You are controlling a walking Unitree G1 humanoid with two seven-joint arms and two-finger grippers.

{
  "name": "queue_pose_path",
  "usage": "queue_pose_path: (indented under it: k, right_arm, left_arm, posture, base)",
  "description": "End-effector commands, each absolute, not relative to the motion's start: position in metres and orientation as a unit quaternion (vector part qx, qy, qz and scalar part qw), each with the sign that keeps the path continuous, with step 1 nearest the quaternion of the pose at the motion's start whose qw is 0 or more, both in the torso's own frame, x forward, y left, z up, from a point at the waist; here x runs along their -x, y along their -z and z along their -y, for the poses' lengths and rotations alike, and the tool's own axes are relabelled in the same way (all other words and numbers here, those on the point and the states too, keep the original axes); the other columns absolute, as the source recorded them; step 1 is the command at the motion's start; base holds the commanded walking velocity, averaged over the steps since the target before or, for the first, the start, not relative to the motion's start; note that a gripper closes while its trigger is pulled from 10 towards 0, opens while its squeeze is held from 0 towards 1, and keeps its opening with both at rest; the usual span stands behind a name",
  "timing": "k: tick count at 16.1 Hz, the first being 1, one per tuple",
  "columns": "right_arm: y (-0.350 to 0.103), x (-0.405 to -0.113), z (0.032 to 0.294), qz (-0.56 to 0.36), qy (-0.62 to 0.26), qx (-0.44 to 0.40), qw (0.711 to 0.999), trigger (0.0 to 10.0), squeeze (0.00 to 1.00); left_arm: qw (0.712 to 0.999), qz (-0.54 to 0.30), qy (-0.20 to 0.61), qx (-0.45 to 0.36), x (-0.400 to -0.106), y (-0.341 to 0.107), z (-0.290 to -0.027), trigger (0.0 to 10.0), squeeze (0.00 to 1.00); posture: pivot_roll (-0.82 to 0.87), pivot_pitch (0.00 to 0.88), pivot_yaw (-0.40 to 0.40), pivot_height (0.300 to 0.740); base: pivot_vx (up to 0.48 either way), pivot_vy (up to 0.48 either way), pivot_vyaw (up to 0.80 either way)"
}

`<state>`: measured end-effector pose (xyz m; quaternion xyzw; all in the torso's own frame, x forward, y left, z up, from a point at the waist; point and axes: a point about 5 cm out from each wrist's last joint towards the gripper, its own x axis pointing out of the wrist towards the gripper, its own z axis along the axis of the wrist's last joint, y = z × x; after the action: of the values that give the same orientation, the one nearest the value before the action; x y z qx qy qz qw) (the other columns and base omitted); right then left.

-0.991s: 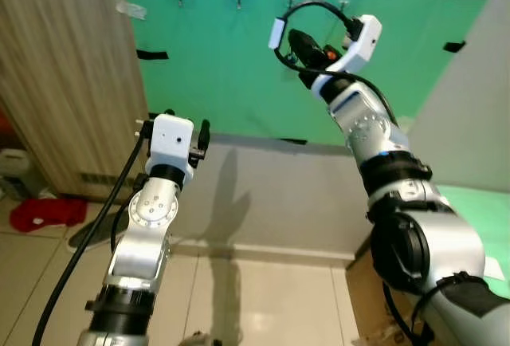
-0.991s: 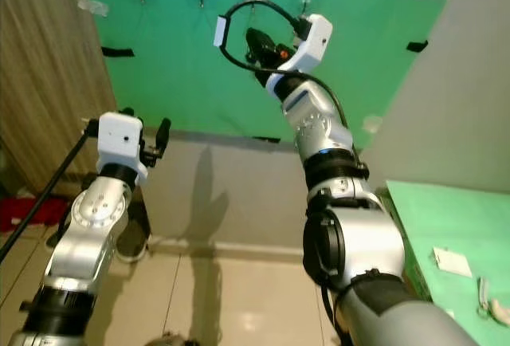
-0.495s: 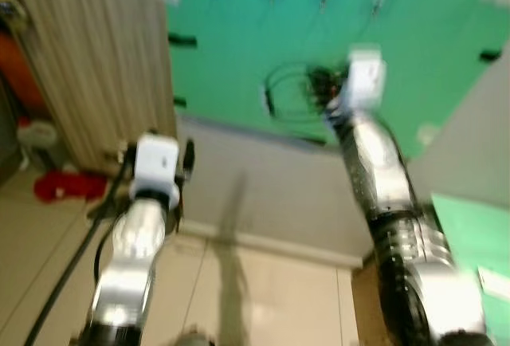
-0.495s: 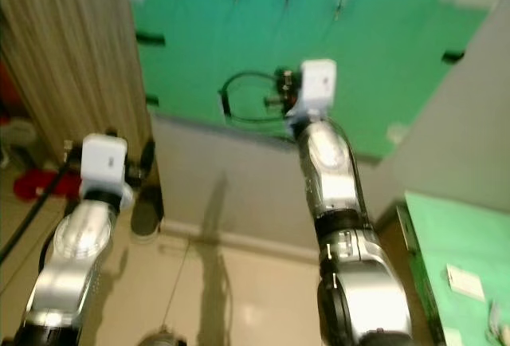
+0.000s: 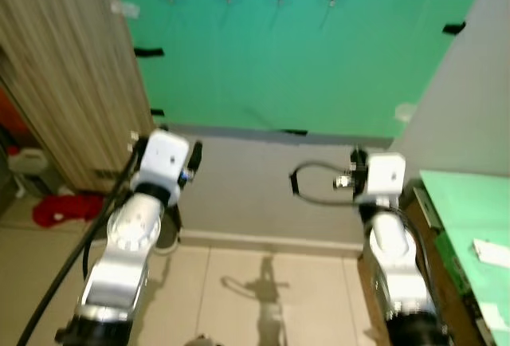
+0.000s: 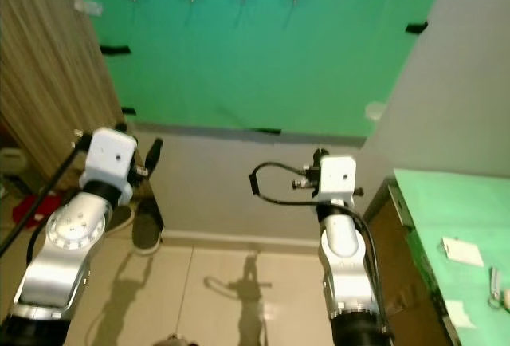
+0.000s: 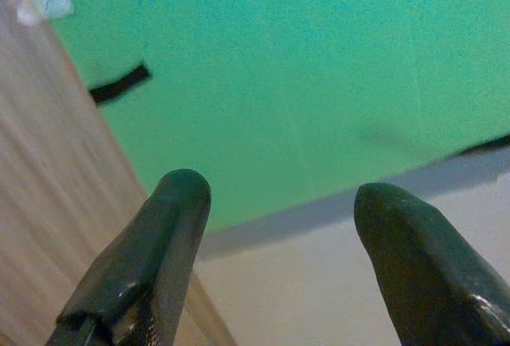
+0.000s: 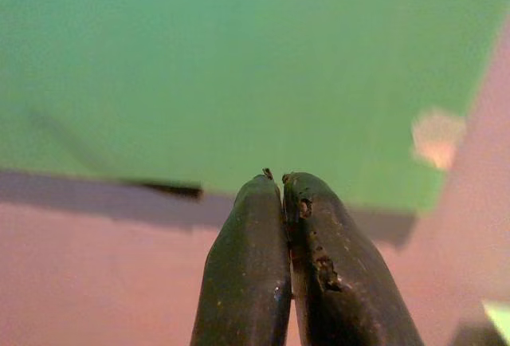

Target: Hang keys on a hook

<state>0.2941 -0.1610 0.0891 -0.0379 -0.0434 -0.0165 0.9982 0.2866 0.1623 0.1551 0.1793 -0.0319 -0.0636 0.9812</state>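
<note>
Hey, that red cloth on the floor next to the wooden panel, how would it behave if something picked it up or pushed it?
The red cloth lies crumpled in a low heap, so it would probably hang limp and drape when lifted. It looks soft and thin, so it is likely light. If pushed, it would more likely bunch up than roll.

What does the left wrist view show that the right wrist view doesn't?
Left wrist view: the left gripper with fingers spread apart, a wooden panel beside the wall, and a black tape strip.
Right wrist view: the right gripper with fingers pressed together, and a pale patch at the wall's edge.
Both: the green wall and the paler wall below it.
</note>
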Motion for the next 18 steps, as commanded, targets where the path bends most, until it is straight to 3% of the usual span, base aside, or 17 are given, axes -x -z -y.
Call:
queue_pose_path:
  k: [1, 5, 9, 13, 18]
  right_arm:
    - [-0.094, -0.294, 0.161, 0.052, 0.027, 0.032, 0.998, 0.0, 0.00]
    - [-0.114, -0.313, 0.148, 0.071, -0.024, 0.044, 0.996, 0.0, 0.00]
    - [-0.146, -0.326, 0.146, 0.118, -0.049, 0.042, 0.991, 0.0, 0.00]
    - [-0.161, -0.318, 0.143, 0.175, -0.032, 0.040, 0.983, 0.0, 0.00]
    - [-0.217, -0.317, 0.133, 0.277, -0.048, 0.033, 0.959, 0.0, 0.00]
  left_arm:
    - [0.984, 0.030, 0.072, -0.158, -0.290, -0.154, -0.159, 10.0, 0.00]
    - [0.995, 0.054, 0.047, -0.064, -0.294, -0.155, -0.150, 10.0, 0.00]
    - [0.989, 0.101, 0.061, -0.086, -0.293, -0.169, -0.144, 10.0, 0.00]
    - [0.976, 0.195, 0.040, -0.092, -0.283, -0.200, -0.146, 10.0, 0.00]
    - [0.950, 0.296, 0.026, -0.091, -0.271, -0.245, -0.143, 10.0, 0.00]
  posture:
    - [0.11, 0.000, 0.045, 0.740]
    - [0.08, 0.000, 0.036, 0.740]
    - [0.08, 0.000, 0.004, 0.740]
    - [0.10, 0.000, -0.020, 0.740]
    - [0.13, 0.000, -0.049, 0.740]
  base:
    - [0.000, 0.000, 0.00]
    - [0.000, 0.000, 0.00]
    - [0.461, 0.000, 0.00]
    - [0.461, 0.000, 0.00]
    - [0.455, 0.000, 0.00]
